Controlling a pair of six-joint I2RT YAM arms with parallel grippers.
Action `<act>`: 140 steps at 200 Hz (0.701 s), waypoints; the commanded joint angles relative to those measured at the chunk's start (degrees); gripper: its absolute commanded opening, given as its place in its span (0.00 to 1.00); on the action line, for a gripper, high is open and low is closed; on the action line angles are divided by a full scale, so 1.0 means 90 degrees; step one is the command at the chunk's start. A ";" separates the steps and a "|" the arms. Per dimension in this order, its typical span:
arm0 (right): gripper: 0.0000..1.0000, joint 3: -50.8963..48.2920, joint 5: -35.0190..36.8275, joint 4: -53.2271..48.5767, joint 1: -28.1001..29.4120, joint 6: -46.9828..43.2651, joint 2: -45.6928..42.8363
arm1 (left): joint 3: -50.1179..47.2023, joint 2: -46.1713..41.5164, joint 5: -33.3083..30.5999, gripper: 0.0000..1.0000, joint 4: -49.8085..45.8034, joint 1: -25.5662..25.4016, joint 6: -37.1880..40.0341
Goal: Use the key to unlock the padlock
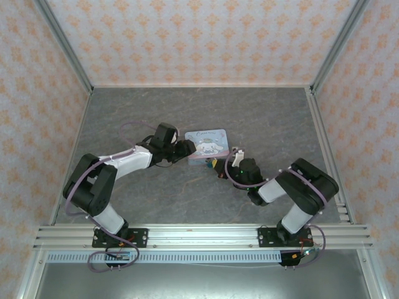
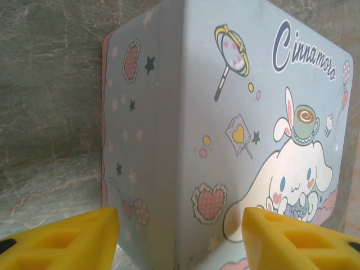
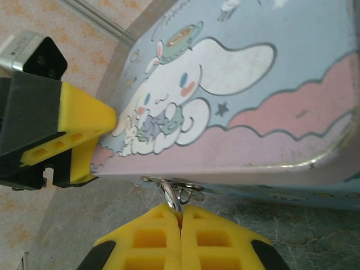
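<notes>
Between yellow tips of right gripper [image 3: 181, 216], pressed flush together: thin round metal shackle of padlock [image 3: 170, 196], hanging off hasp [image 3: 169, 181] under glossy tin [image 3: 270, 101] rim (body hidden). Left gripper [image 2: 180, 239] half-spread, hollow-celled yellow wedges astride tin's rounded corner, clear of it.

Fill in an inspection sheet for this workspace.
surface: grey marbled tabletop.
job's things: thin metal loop at the tin's clasp; shackle or key ring, cannot tell.
clutter: pastel cartoon tin, lying flat.
grippers: left gripper fingers apart, astride the tin's corner; right gripper fingers shut on the loop.
cables: purple leads along both arms.
surroundings: patterned walls, aluminium frame.
</notes>
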 commanded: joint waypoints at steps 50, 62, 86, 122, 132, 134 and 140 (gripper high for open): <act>0.03 0.0065 0.0110 -0.3453 -0.0037 -0.0753 -0.2677 | 0.0151 -0.1339 -0.0789 0.74 -0.0887 -0.0037 0.0463; 0.03 0.0258 0.0025 -0.4450 -0.0038 -0.0948 -0.3371 | 0.0148 -0.1614 -0.1045 0.75 -0.1055 -0.0035 0.0637; 0.03 0.0716 -0.0127 -0.6296 -0.0038 -0.1285 -0.4506 | 0.0078 -0.2154 -0.1506 0.77 -0.1321 -0.0039 0.0925; 0.03 0.1667 -0.0363 -0.8699 -0.0038 -0.1599 -0.5360 | -0.0211 -0.2964 -0.2025 0.80 -0.1356 -0.0054 0.1041; 0.03 0.1920 -0.0424 -0.9259 -0.0038 -0.1651 -0.5423 | -0.0347 -0.3199 -0.2159 0.81 -0.1314 -0.0069 0.1032; 0.03 0.1962 -0.0437 -0.9364 -0.0038 -0.1663 -0.5437 | -0.0375 -0.3248 -0.2188 0.81 -0.1307 -0.0070 0.1031; 0.02 0.2099 -0.0503 -0.9622 -0.0035 -0.1674 -0.5454 | -0.0469 -0.3392 -0.2295 0.82 -0.1279 -0.0062 0.1024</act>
